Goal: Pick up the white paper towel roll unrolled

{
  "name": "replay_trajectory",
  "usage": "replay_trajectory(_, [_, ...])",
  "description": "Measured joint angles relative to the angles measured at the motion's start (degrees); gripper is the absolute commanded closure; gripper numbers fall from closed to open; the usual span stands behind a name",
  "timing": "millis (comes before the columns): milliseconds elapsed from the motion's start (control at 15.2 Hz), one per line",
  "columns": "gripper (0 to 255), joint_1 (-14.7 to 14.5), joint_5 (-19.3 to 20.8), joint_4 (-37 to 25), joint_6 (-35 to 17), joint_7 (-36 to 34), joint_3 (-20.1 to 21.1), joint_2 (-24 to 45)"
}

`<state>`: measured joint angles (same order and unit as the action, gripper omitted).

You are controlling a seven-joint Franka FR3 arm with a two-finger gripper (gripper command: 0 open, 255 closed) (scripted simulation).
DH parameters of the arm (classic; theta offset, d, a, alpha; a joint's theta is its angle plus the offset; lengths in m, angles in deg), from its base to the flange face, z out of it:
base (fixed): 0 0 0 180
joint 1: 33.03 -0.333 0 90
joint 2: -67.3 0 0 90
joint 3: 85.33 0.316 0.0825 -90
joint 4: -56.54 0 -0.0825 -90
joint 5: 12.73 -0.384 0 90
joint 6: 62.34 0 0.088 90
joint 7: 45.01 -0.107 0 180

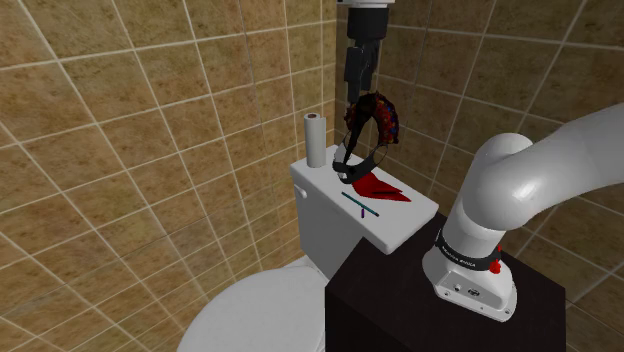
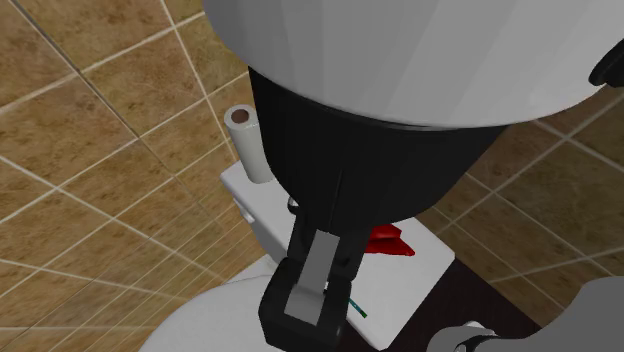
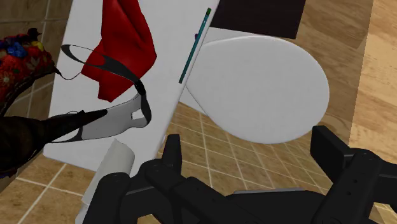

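Note:
The white paper towel roll (image 1: 316, 140) stands upright at the far end of the white toilet tank lid (image 1: 330, 190), close to the tiled wall. It also appears in the second exterior view (image 2: 250, 140) and beside one finger in the wrist view (image 3: 114, 162). My black gripper (image 1: 353, 100) hangs above the lid, higher than the roll and to the shoulder view's right of it, not touching it. In the wrist view the gripper (image 3: 249, 143) is open, its fingers wide apart with only the toilet lid (image 3: 261, 89) far below between them.
A red cloth (image 1: 382, 188), a teal pen (image 1: 358, 205) and a black strappy bag with a colourful patterned part (image 1: 378, 120) share the tank lid, the bag right beside the gripper. Tiled walls close in behind. The black stand (image 1: 440, 300) sits beside the toilet.

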<state>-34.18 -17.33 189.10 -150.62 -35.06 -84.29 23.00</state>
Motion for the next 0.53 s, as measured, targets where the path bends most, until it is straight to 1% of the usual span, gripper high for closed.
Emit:
replay_trajectory(66, [0,0.00,0.00,0.00,0.00,0.00,0.00,0.00])
replay_trajectory(198, [0,0.46,0.59,-0.22,-1.65,0.36,-0.46,1.96])
replay_trajectory(528, [0,1.99,2.28,0.08,-9.03,0.99,-1.64,9.22])
